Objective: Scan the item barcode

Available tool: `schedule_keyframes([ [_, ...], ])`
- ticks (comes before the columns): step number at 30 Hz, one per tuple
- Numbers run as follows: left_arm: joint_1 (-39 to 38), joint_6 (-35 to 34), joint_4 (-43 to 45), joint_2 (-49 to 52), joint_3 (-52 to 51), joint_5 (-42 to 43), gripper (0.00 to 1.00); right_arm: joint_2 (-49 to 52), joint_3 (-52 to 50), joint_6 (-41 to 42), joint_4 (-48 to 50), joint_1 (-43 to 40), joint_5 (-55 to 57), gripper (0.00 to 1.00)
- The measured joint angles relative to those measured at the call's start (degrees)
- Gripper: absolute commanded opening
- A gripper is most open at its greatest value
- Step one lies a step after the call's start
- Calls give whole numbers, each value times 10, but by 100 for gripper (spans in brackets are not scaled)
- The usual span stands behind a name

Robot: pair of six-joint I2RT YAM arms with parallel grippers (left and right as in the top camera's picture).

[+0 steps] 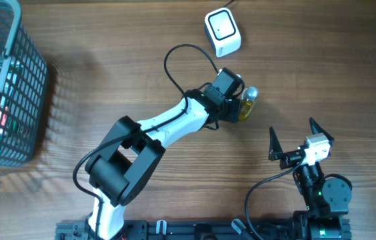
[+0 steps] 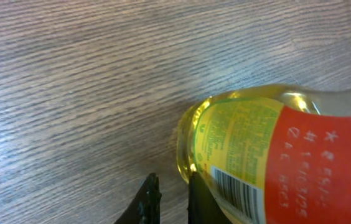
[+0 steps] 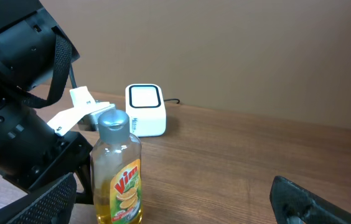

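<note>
A yellow Vim dish-soap bottle (image 1: 247, 105) with a grey cap stands upright on the wooden table, just in front of the white scanner (image 1: 223, 32). In the left wrist view the bottle (image 2: 275, 149) fills the right side, and its barcode (image 2: 238, 193) shows on the label. My left gripper (image 2: 173, 178) is shut with nothing between its fingers, and the outer side of one finger rests against the bottle's base. My right gripper (image 1: 293, 128) stands wide open at the front right, apart from the bottle (image 3: 118, 174), with the scanner (image 3: 145, 109) behind it.
A grey wire basket (image 1: 25, 80) holding packaged goods stands at the far left edge. The scanner's black cable runs off the far edge. The left arm's black cable loops above its forearm.
</note>
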Motion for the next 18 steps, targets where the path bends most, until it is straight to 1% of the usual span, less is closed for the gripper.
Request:
schedule_keyframes([
  [5, 0, 0, 1, 0, 0, 2, 9, 0, 0, 0, 0, 0, 0, 100],
  [12, 0, 0, 1, 0, 0, 40, 9, 0, 0, 0, 0, 0, 0, 100],
  [18, 0, -5, 1, 0, 0, 88, 8, 0, 0, 0, 0, 0, 0, 100],
])
